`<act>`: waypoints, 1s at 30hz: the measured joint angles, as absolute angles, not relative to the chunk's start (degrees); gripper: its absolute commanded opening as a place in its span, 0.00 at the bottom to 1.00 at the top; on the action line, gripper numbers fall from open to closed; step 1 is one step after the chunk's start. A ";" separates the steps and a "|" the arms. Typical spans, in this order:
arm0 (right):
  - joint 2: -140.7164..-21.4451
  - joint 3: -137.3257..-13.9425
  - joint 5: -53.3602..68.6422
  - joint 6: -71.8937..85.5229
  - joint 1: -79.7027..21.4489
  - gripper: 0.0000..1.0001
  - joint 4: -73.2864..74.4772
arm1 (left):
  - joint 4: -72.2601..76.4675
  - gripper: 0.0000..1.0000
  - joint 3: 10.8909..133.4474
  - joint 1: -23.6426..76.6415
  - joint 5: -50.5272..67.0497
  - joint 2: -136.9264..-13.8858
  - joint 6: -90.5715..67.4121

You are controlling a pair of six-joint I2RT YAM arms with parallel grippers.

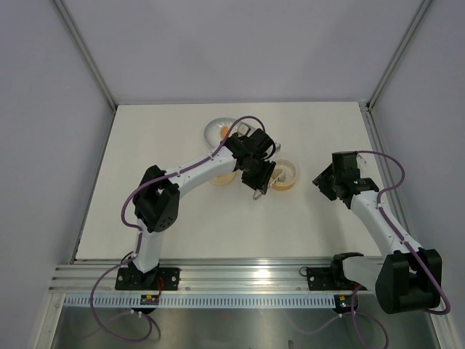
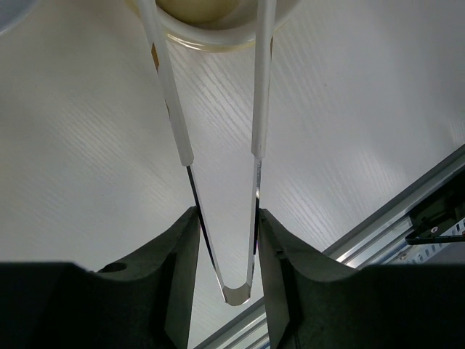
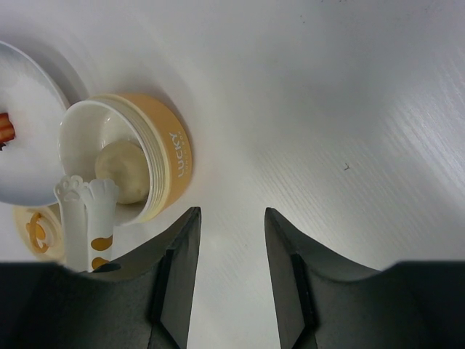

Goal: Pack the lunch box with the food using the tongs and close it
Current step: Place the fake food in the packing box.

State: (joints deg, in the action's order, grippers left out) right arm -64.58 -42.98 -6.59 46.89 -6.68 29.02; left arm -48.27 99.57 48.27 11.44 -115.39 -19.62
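- Tongs (image 2: 259, 109) sit clamped between the fingers of my left gripper (image 2: 227, 222). It grips them close to their joined end. Both slim legs press against the inner faces of the fingers and spread apart toward the lunch box (image 3: 171, 156).
- On my right wrist camera, the white paw-shaped tips of the tongs, marked with orange, reach over the rim of the lunch box at the edge nearest the lid (image 3: 33, 229). I cannot tell whether they touch the rim or anything inside.
- The lunch box stands upright and uncovered on the table (image 3: 349, 109). One pale beige round piece of food (image 3: 122, 169) lies on its bottom.
- The lid lies flat on the table just beside the lunch box, orange mark facing up. From overhead it is on the left of the lunch box, partly under my left arm.
- A white dish (image 3: 25, 138) sits close to the lunch box, on the same side as the lid and farther from me. A reddish piece (image 3: 6, 129) shows on it at the edge of the right wrist view, and the overhead view shows an orange piece (image 1: 224, 131) there too.
- My right gripper (image 3: 231, 218) hangs to the right of the lunch box, apart from it. Its fingers are spread, with only bare table between them, so it holds nothing.
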 measured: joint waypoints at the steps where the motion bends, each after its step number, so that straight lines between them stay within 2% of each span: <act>1: -64.58 -42.94 -6.59 46.89 -6.66 0.49 29.02 | -48.27 0.39 99.57 48.27 11.49 -115.39 -19.62; 13: -65.08 -42.46 -6.37 46.85 -6.66 0.50 28.71 | -47.86 0.37 99.55 48.29 12.91 -115.37 -19.77; 23: -65.10 -42.26 -4.95 46.68 -6.68 0.52 27.49 | -47.97 0.28 99.59 48.49 12.43 -112.22 -20.08; 27: -65.10 -42.28 -4.86 46.65 -6.68 0.52 27.22 | -47.94 0.20 99.59 48.49 12.16 -111.33 -20.43; 30: -65.10 -42.28 -4.86 46.48 -6.68 0.52 27.22 | -47.94 0.20 99.59 48.49 12.08 -111.31 -20.60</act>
State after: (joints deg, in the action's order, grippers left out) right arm -65.10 -42.28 -4.86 46.48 -6.68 27.22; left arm -47.94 99.59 48.49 12.08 -111.31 -20.60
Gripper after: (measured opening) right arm 0.524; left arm 0.280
